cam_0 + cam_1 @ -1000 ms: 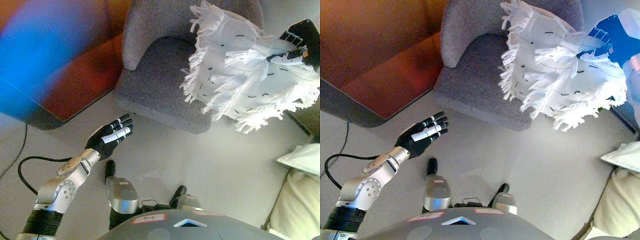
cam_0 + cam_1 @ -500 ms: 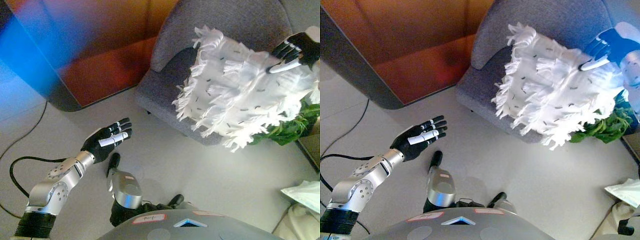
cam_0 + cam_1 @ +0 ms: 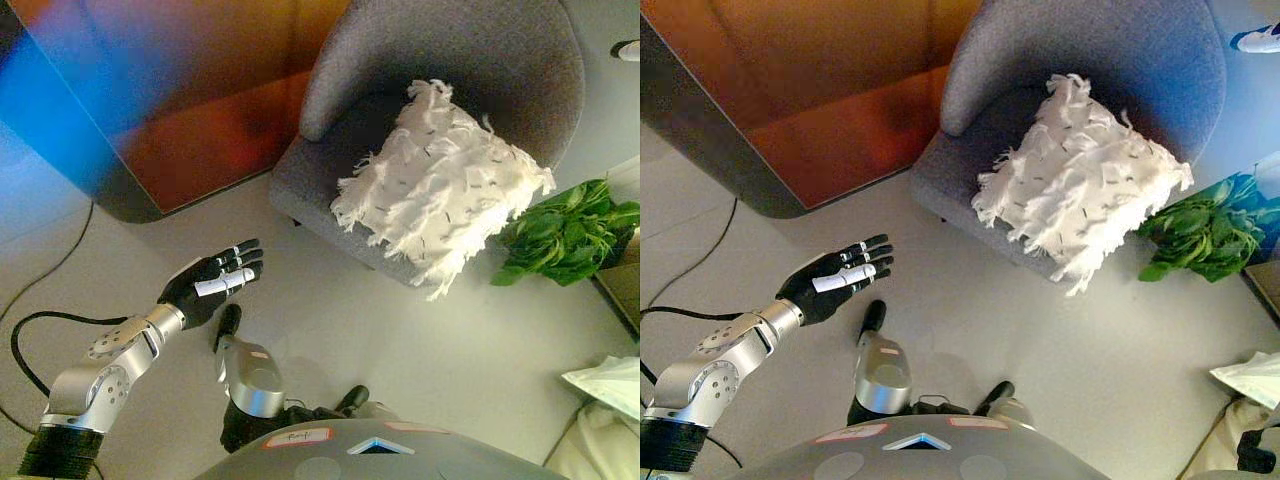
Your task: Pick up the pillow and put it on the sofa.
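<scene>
While the left hand (image 3: 212, 287) hovers palm-up over the floor (image 3: 420, 350) with its fingers spread and empty, look up and to its right: the white fringed pillow (image 3: 440, 185) lies on the grey sofa (image 3: 500, 60) seat, its lower corner hanging over the front edge. Nothing holds it, so the job looks done. Further right, a leafy green plant (image 3: 565, 230) sits beside the sofa. The right hand is almost out of view. No readable writing anywhere.
</scene>
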Tool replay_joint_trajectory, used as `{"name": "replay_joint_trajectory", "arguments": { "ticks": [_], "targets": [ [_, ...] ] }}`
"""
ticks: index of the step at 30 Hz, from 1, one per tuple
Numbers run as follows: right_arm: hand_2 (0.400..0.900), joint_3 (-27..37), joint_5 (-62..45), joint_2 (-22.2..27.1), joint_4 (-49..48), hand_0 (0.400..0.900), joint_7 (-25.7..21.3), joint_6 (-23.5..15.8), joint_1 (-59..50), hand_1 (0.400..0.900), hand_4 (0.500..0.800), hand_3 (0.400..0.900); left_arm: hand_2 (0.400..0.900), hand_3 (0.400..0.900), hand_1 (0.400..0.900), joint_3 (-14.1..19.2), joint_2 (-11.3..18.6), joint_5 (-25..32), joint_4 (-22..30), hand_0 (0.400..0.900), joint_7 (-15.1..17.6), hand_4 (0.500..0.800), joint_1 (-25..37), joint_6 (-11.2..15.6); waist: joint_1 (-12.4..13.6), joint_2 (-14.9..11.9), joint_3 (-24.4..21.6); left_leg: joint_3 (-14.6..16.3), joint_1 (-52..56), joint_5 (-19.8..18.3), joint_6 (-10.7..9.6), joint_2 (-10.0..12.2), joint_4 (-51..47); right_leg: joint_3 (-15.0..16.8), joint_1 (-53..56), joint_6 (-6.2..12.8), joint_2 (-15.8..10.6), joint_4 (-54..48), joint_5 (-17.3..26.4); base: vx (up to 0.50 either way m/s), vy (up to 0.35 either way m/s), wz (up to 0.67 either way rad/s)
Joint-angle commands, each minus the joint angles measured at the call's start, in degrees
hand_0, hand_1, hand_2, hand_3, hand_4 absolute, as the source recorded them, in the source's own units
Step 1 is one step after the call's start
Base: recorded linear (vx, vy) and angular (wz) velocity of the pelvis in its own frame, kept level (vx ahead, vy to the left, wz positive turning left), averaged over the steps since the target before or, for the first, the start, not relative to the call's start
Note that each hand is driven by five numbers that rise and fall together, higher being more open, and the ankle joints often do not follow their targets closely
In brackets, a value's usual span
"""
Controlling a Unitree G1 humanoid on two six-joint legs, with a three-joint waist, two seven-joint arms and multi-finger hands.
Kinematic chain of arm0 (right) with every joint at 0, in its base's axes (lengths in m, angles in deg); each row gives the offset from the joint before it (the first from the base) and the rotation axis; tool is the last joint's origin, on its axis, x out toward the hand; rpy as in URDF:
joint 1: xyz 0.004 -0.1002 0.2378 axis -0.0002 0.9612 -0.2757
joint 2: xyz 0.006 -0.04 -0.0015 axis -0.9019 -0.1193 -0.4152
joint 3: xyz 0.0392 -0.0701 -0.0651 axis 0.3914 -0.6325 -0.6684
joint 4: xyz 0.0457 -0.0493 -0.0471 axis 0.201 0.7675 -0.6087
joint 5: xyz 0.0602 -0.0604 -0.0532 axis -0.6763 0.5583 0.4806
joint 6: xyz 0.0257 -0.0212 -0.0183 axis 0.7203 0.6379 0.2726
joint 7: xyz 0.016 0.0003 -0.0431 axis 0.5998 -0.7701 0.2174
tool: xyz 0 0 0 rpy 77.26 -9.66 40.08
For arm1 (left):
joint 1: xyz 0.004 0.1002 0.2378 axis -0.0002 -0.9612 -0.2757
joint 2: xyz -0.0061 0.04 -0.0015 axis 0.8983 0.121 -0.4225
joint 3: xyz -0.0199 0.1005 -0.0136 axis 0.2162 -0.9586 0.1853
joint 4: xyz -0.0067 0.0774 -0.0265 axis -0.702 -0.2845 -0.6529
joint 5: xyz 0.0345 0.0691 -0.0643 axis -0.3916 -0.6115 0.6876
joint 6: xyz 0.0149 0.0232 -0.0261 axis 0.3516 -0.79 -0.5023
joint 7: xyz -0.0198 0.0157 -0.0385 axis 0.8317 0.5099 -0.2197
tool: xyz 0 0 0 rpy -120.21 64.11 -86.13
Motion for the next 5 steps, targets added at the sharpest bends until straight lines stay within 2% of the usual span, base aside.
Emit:
{"name": "replay_joint_trajectory", "arguments": {
  "ticks": [1, 5],
  "targets": [
    [0.9, 3.34, -1.85, 2.48, -4.11, 0.9, -7.27, -2.19, -4.42, 0.9, 0.8, 0.9, 0.9, 0.9, 0.9, -2.19, 0.26, 3.28, 6.98, 0.9, -0.23, 0.8, 2.86, 6.43, -0.03, 1.92, -4.15, 3.4, 8.3, -7.14, 6.3, -1.04, -2.19, 1.62, -2.73, 1.71, -3.59, 1.4, 7.33, -0.06, 0.042, -0.17],
    [0.9, 7.56, -4.04, 1.36, -7.77, 0.9, -8.06, -2.98, -0.73, 0.9, 0.8, 0.9, 0.9, 0.9, 0.9, -2.79, -0.41, 3.06, 6.7, 0.9, 0.63, 0.8, 3.57, 7.51, -1.39, 2.18, -4.65, 4.32, 8.78, -7.51, 6.5, -1.2, -2.25, 2.39, -3.34, 1.71, -3.78, 1.42, 8.1, -0.08, 0.04, -0.12]
  ]
}}
